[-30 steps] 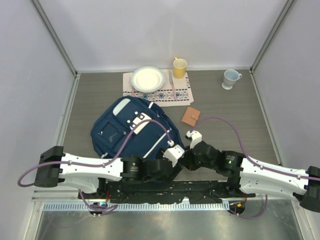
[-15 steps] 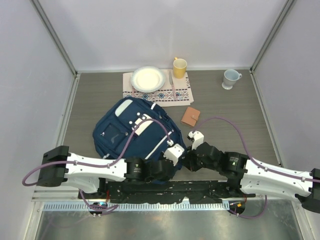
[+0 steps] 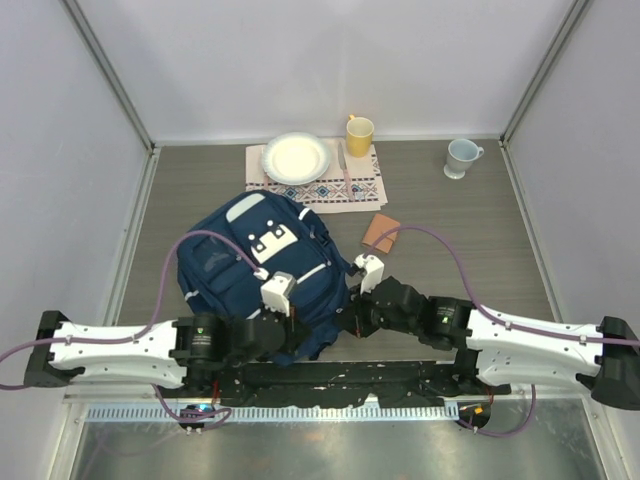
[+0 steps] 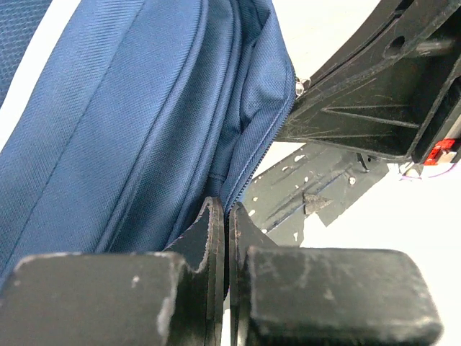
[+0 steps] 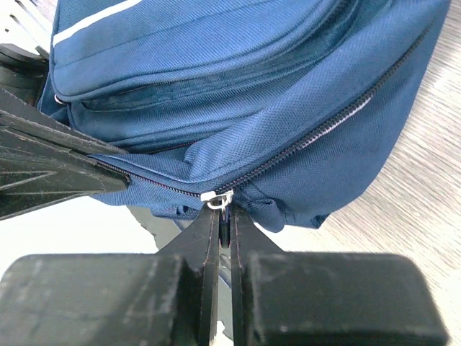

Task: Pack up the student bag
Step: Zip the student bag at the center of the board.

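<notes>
I am working on unzipping the student bag [image 3: 255, 265], which is lying at the near edge of the table [image 3: 480, 230], left of centre. My right gripper [image 5: 224, 216] is pinching the zipper pull [image 5: 217, 197]. My left gripper [image 4: 225, 223] is clamped shut, seemingly on the fabric beside the zip, though the view is tight. Next I am planning a steady pull along the zip line while the left braces. I am reading no brand or lettering.

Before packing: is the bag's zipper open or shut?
Shut where visible: on the student bag, zipper teeth mesh beside the slider, right wrist view.
</notes>
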Controlling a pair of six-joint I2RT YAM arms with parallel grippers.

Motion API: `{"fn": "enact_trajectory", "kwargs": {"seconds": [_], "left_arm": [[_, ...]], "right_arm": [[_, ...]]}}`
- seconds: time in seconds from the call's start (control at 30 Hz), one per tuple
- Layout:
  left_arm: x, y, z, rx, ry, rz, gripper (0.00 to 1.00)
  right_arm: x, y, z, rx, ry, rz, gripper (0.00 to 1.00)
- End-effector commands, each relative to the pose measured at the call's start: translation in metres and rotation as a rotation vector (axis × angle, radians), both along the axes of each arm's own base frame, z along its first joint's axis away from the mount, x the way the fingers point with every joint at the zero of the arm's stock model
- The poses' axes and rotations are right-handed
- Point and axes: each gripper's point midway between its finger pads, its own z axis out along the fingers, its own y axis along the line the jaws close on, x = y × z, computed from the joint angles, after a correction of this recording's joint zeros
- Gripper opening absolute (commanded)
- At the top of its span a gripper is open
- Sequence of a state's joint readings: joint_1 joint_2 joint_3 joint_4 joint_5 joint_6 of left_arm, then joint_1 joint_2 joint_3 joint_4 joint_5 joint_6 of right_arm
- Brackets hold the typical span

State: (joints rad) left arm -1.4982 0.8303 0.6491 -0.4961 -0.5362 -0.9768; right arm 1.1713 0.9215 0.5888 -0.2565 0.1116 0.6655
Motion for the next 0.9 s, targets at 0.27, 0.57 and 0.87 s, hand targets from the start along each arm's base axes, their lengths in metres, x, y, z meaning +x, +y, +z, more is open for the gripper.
{"fn": "enact_trajectory", "kwargs": {"seconds": [0.27,0.57,0.87], "left_arm": [[0.014,0.058,-0.026,0.277,-0.042,0.099,0.00],[0.017,0.064,-0.027,0.313,-0.048,0.125,0.00],[0.018,0.095,-0.027,0.305,-0.029,0.193,0.00]], "right_arm": [[-0.019,-0.021,-0.019,-0.078,0.084,0.152,0.01],[-0.020,-0.055,-0.046,-0.373,0.191,0.085,0.01],[0.028,-0.070,-0.040,-0.507,0.093,-0.105,0.01]]}}
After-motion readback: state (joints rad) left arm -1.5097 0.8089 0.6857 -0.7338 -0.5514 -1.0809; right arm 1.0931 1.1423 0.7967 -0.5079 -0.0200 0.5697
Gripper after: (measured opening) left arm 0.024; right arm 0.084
